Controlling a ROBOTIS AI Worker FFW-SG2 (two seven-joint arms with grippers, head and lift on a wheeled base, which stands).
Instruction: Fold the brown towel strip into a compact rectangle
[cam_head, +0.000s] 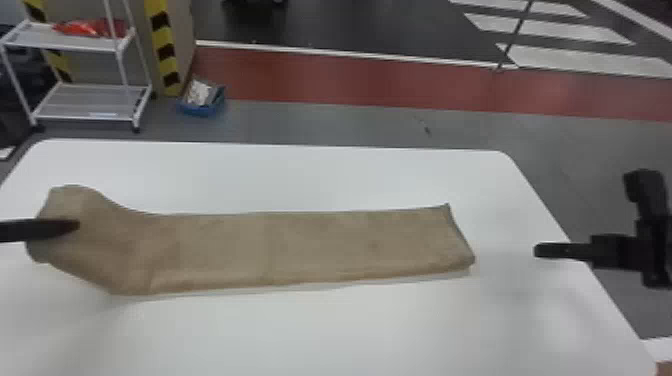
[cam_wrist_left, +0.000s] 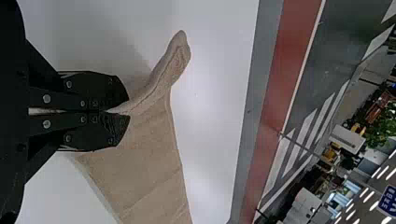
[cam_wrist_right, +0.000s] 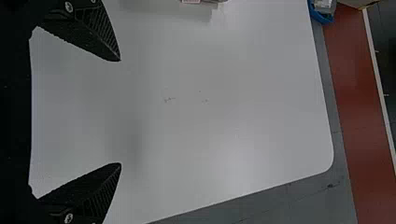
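Brown cloth runs lengthwise from left to right over the white table (cam_head: 320, 177): the towel strip (cam_head: 310, 245) lies long and flat through its middle and right part, while its left end bends out of line toward the far side. At that left end is the left gripper (cam_head: 60, 227), its dark fingertip over the fabric in the head view; in the left wrist view its two fingers are drawn together with a pinch of the towel strip between the tips, and a narrow, rounded fold of cloth sticks out beyond them. Off to the right, the right gripper (cam_head: 590, 250) is well apart from the towel strip's slanting right end, near the table's right edge. Its fingers stand wide apart in the right wrist view, with nothing between them but a view of tabletop. Past the far edge of the table, a blue bin (cam_head: 200, 110) with pale contents sits on the grey floor near a white wire-shelf cart (cam_head: 82, 102), whose upper shelf bears something red (cam_head: 90, 27). Behind, a red band (cam_head: 360, 80) crosses the floor.
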